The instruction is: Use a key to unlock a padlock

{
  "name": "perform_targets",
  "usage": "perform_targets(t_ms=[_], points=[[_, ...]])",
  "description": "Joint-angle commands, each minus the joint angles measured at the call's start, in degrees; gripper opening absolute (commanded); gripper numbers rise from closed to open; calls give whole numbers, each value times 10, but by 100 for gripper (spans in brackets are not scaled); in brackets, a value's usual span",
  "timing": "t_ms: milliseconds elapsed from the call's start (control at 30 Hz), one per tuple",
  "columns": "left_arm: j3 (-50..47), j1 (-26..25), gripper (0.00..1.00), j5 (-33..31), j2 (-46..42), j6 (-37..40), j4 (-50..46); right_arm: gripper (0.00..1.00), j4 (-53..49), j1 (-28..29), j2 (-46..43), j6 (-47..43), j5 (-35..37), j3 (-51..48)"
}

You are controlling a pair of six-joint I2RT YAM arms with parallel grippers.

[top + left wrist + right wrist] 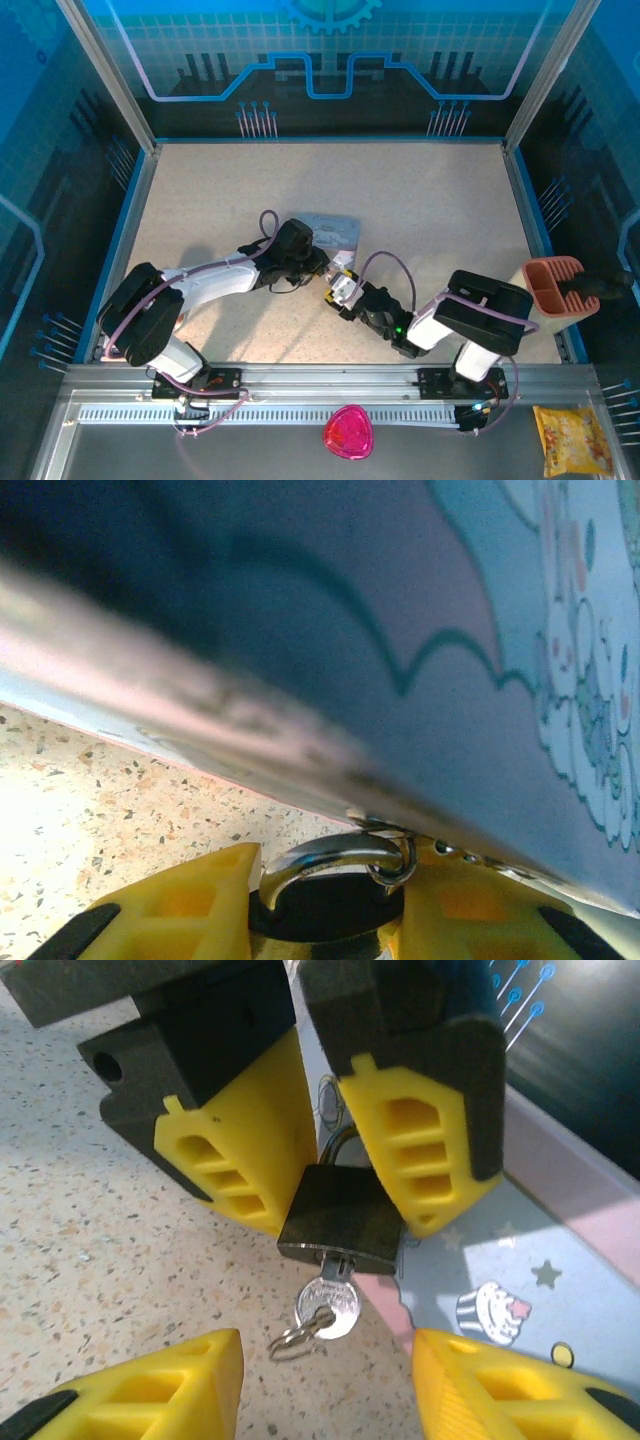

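Hold: left end effector (345,1210) pinched small dark padlock (340,1222) beside pastel cartoon-printed tin (520,1290) | Key: small silvery key (328,1307) seated in keyway | Free: right end effector (325,1380) spread below | Risk: off-centre closure might nudge key out.

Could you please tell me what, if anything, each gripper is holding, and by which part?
The left gripper holds the padlock by its body, jaws on its sides. The right gripper is open, holding nothing.
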Motion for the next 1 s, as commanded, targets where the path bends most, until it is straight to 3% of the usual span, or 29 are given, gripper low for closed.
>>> perform_targets(t_ms=[0, 967], points=[[18, 4, 7, 21, -22, -16, -4, 47, 62, 8, 13, -29, 34, 15], [33, 3, 6, 32, -18, -28, 1, 29, 102, 34, 78, -87, 100, 39]])
